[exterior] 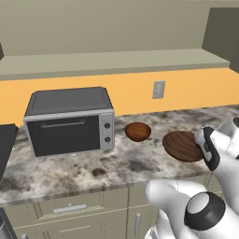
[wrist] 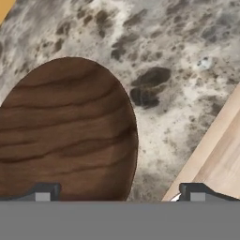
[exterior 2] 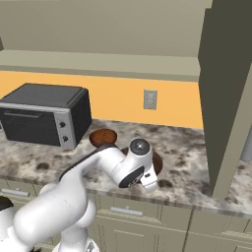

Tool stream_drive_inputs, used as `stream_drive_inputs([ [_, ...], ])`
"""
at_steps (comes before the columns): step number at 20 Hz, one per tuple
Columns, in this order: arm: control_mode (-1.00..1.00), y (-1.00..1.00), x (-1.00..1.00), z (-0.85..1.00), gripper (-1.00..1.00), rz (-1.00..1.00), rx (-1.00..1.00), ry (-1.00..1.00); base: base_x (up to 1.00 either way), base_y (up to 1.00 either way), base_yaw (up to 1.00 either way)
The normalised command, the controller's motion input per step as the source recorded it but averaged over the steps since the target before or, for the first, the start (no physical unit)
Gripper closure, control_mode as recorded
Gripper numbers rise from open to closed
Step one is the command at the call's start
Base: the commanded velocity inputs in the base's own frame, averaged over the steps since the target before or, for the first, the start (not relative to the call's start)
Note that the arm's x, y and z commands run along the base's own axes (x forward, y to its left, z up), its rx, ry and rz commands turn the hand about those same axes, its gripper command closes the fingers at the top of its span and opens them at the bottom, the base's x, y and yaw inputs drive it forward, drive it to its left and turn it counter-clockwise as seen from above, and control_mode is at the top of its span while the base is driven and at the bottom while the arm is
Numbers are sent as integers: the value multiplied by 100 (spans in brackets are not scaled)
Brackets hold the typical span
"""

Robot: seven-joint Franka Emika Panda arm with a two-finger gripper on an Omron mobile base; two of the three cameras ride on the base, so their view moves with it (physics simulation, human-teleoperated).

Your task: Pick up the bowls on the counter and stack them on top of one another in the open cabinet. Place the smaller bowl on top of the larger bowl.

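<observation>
So the arm is bent low over the speckled worktop [exterior: 70, 170], and its tool [wrist: 119, 193] sits just above the larger bowl [exterior: 182, 145] — fingers spread as wide as they go, nothing between them. In the hand view one fingertip [wrist: 43, 193] is over the bowl's wood grain at about 7 o'clock, and the other is off past the rim at about 5 o'clock, over pale wood near the worktop's front edge. Whether the tips touch the bowl, I can't tell.

The smaller bowl [exterior: 138, 131] stands on the worktop at roughly 10 o'clock from the big one, close by but apart, between it and the grey toaster oven [exterior: 70, 120]. From the right base view the small bowl peeks out just behind the forearm, and the big one is mostly hidden by the wrist.

The open cabinet [exterior: 116, 63] runs along the wall above the orange backsplash — a wall outlet [exterior: 158, 89] sits below it.
</observation>
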Motion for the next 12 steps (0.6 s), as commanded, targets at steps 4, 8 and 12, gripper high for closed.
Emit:
stream_drive_inputs([
  [4,-100,-9,13,-19,-100,1,6,0,0,0,0],
  [8,-100,-11,10,-18,-100,1,6,0,0,0,0],
  [12,-100,-6,16,-15,-100,0,6,0,0,0,0],
])
